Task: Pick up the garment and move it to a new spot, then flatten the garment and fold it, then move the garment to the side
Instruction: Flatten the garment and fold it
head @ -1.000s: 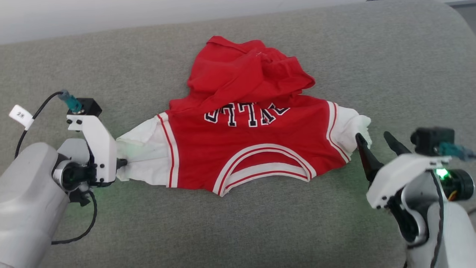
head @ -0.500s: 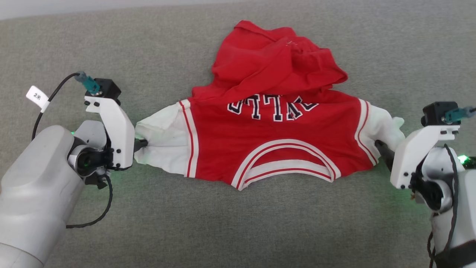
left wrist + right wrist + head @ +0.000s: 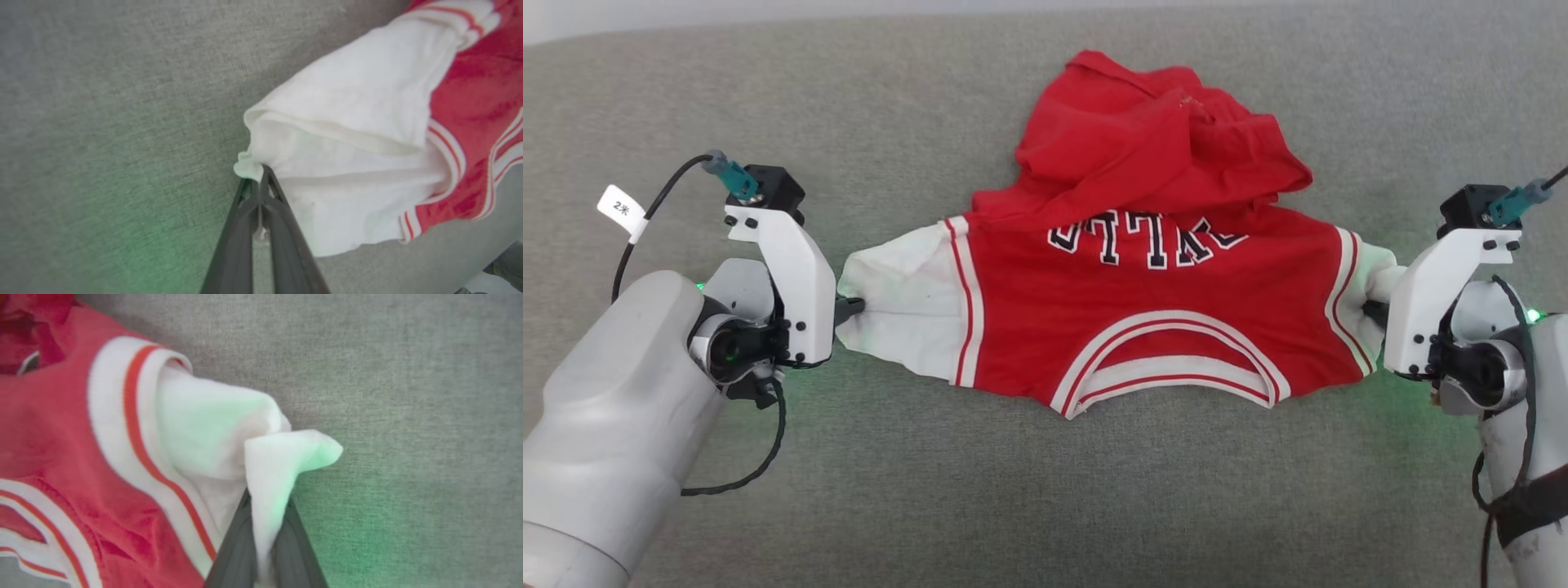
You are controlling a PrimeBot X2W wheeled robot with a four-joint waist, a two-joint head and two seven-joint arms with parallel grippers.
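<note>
Grey cushion (image 3: 1045,490), left tool (image 3: 259,175), right tool (image 3: 267,502) pinching garment (image 3: 1143,327)

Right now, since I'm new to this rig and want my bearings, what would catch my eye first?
The garment, bright red with dark lettering, lies across the middle of the grey surface, its far part bunched up. The left gripper is shut on its white left sleeve, and the right gripper on the right sleeve.
</note>
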